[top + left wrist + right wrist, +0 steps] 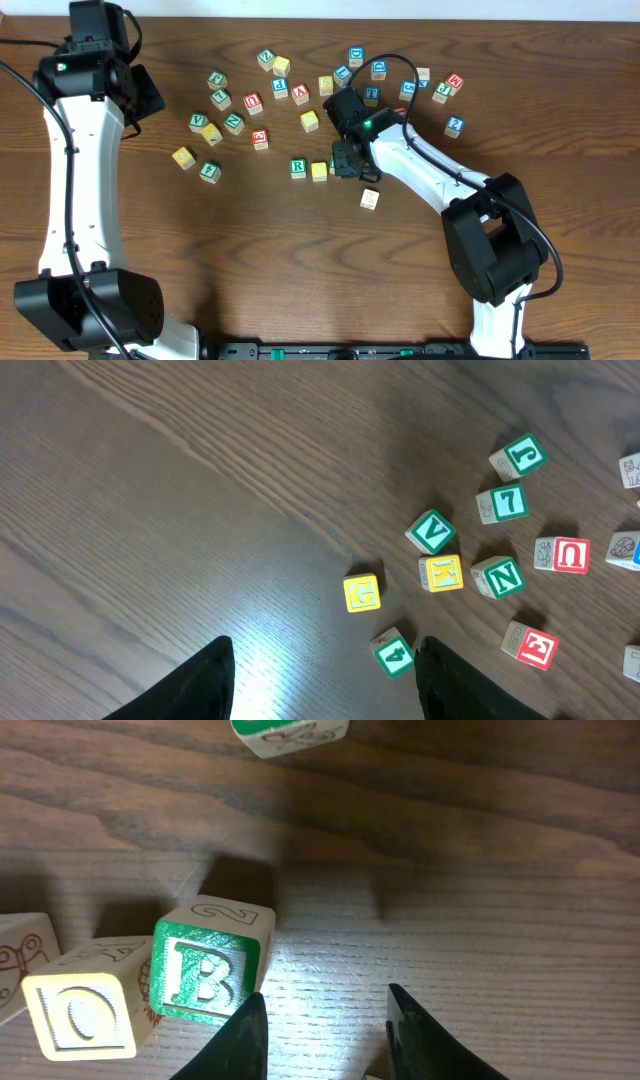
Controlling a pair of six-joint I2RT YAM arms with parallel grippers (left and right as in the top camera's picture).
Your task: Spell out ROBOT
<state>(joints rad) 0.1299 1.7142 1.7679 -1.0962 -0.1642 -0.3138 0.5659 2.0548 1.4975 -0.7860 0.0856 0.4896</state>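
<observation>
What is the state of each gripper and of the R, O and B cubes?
left gripper: jaws open, empty.
right gripper: jaws open, empty, beside the B cube.
R cube: flat on the table, letter up.
O cube: flat on the table, next to the B cube.
B cube: flat on the table, outside the jaws.

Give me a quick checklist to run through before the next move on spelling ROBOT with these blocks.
1. Right gripper free of the B cube: ok, jaws apart, nothing between them.
2. Finger clear of B for pulling away: cannot tell, it overlaps the cube's lower corner.
3. O cube beside B: ok, side by side.
4. R cube starts the row: ok, next to the yellow O.
5. Left gripper empty: ok, open, nothing between the jaws.
6. Blue T cube spotted: cannot tell, letters too small in the overhead view.
</observation>
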